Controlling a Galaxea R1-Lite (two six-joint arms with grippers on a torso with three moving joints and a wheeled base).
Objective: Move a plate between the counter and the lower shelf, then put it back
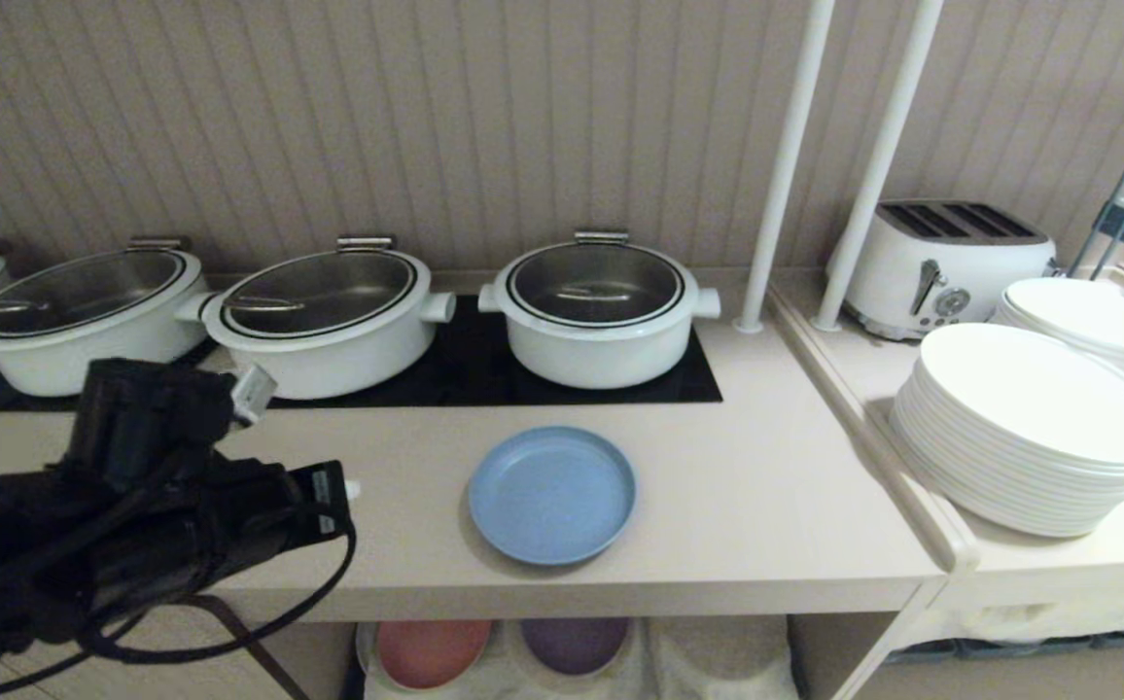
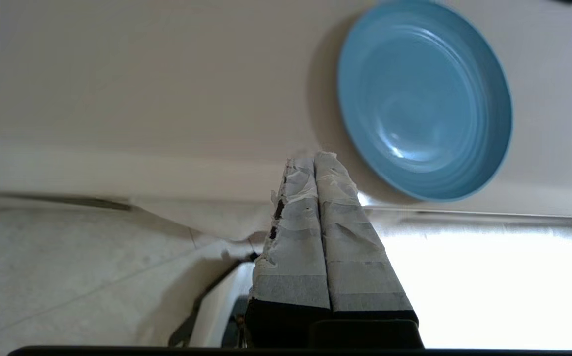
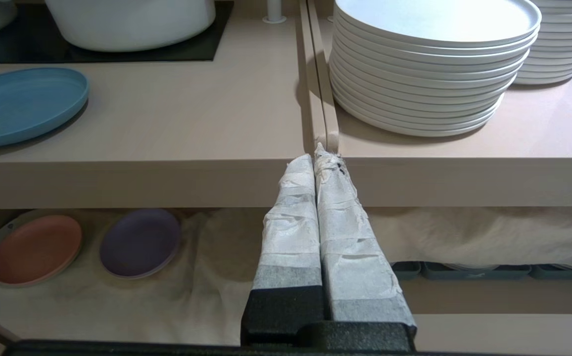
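Observation:
The light-blue plate (image 1: 552, 496) (image 2: 424, 99) (image 3: 19, 104) lies flat on the beige counter (image 1: 766, 486) near its front edge, in front of the hob. My left arm (image 1: 163, 486) hangs at the lower left, before the counter's edge and left of the plate. The left gripper (image 2: 314, 158) is shut with nothing between its taped fingers, tips near the plate's rim but apart from it. The right gripper (image 3: 318, 153) is shut and empty, in front of the counter's front edge. The lower shelf (image 3: 216, 277) (image 1: 718, 661) with its white cloth shows under the counter.
Four white pots (image 1: 601, 311) stand on the black hob (image 1: 465, 374). A pink plate (image 3: 36, 249) and a purple plate (image 3: 140, 242) lie on the shelf cloth. Stacked white dinner plates (image 1: 1029, 428), a toaster (image 1: 946, 262) and two white poles (image 1: 786, 165) stand to the right.

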